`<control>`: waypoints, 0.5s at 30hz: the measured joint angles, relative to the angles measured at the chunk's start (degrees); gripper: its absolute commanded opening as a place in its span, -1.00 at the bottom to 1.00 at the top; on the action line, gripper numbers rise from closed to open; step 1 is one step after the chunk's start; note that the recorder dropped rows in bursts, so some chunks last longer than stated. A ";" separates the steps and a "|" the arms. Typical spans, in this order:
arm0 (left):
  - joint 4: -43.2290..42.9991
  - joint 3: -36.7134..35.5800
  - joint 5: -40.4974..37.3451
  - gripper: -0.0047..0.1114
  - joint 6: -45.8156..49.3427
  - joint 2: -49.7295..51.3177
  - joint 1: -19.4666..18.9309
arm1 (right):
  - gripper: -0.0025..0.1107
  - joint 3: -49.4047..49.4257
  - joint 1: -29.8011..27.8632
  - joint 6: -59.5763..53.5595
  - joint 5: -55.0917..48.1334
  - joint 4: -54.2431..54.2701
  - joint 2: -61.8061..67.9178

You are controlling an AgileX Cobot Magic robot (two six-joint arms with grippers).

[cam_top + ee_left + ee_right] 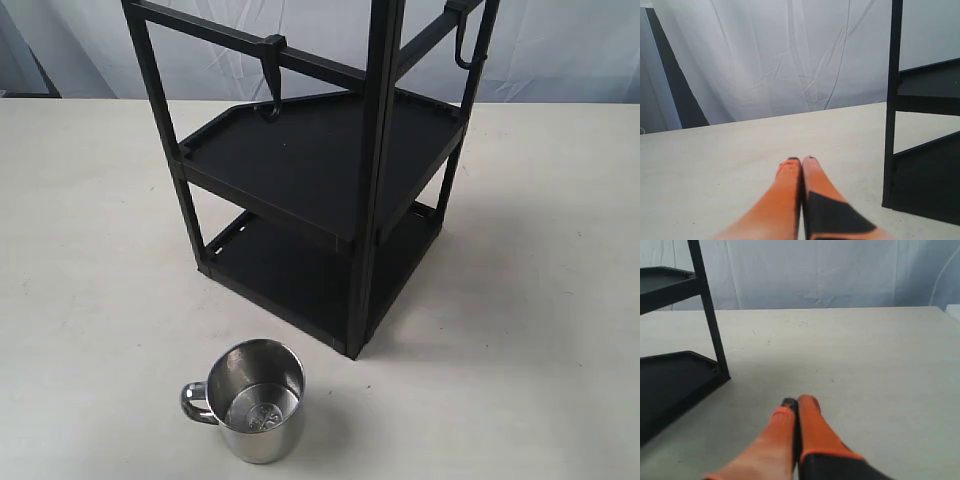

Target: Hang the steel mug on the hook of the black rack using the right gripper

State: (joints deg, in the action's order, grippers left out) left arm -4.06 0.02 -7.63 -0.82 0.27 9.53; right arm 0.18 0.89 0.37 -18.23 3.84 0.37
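My right gripper (796, 402) is pressed together, empty. The shiny stainless steel mug (258, 398) could slip or tip if I pinch its polished wall carelessly.

The flat, pale cream worktop (90, 260) fills most of the exterior view. It looks smooth, with a few tiny dark specks on it. Behind it hangs a white, wrinkled cloth curtain (790, 55), with long folds running down it. A thin, long, black J-shaped metal hook (462, 40) hangs high up near the top right.
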 measured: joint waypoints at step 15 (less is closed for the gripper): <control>0.00 0.00 0.00 -0.89 0.00 0.00 0.00 | -0.96 0.00 0.00 12.10 12.31 50.50 0.00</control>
State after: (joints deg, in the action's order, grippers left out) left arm -4.06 0.02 -7.63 -0.82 0.27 9.53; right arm 0.18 0.89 12.47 -5.91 54.34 0.37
